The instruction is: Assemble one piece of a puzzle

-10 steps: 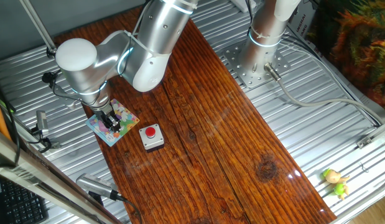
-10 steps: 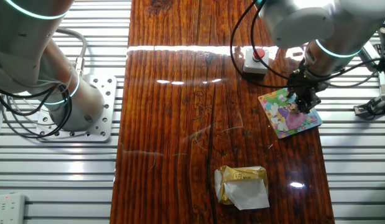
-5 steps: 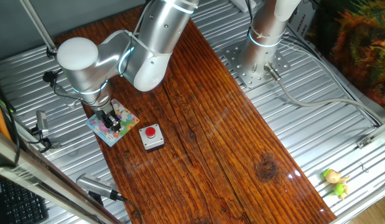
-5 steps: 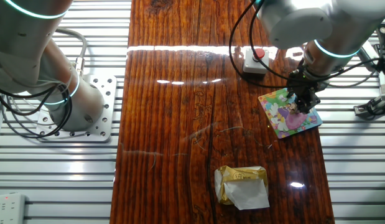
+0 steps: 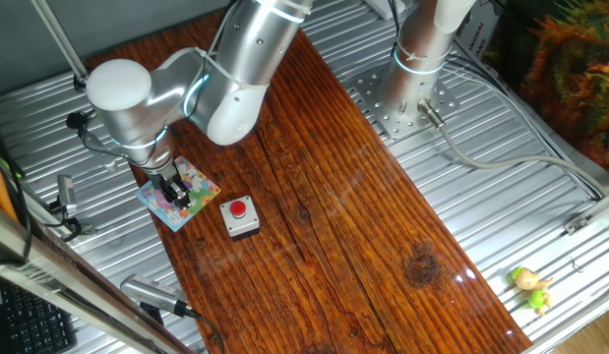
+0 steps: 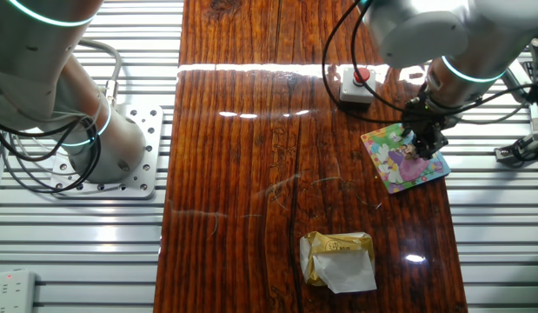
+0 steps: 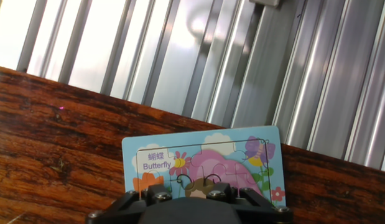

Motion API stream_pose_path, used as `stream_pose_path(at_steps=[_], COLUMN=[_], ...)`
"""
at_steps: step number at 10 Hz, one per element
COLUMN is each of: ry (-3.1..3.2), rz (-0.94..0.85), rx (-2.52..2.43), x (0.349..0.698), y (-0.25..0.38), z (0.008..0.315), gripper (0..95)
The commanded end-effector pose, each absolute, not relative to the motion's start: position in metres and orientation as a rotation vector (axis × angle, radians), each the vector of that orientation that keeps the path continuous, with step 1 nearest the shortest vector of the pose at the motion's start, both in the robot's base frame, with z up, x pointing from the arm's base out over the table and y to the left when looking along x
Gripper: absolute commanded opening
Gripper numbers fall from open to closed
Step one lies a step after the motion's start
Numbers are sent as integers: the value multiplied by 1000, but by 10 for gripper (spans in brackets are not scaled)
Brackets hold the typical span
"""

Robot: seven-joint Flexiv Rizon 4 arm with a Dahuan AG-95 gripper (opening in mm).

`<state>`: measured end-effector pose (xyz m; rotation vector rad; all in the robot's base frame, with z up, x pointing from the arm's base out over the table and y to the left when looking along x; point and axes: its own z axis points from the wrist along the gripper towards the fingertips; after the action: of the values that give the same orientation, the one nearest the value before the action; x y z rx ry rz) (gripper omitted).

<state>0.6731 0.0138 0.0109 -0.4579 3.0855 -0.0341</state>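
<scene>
On the wooden surface (image 5: 324, 226), the gripper (image 5: 176, 194) stands over the puzzle (image 5: 157, 197), the red-button box (image 5: 239, 216) at its 4 o'clock. The piece is hidden; whether the jaws clamp it cannot be told. Seating seems underway; next, press flat and release.

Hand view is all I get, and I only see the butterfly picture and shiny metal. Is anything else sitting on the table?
Observer: Yes. A grey box with a red button sits on the wood beside the puzzle.
Operator: Anything more?
Observer: A crumpled gold wrapper lies farther along the wooden table, away from the puzzle.
Operator: Where is the hand?
Observer: The hand points down right over the puzzle; whether it touches I cannot tell.
</scene>
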Motion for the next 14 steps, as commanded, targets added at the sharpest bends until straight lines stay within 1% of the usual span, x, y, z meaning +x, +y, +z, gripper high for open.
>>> stream_pose_path(at_steps=[1, 3, 4, 10, 14], ry=[3085, 3079, 3082, 3087, 3107], rz=[-15, -23, -30, -28, -24], rx=[-447, -449, -449, -455, -449], x=[672, 672, 672, 671, 672], y=[13, 13, 13, 14, 12], z=[11, 11, 11, 12, 27], gripper=[380, 380, 570, 570, 570])
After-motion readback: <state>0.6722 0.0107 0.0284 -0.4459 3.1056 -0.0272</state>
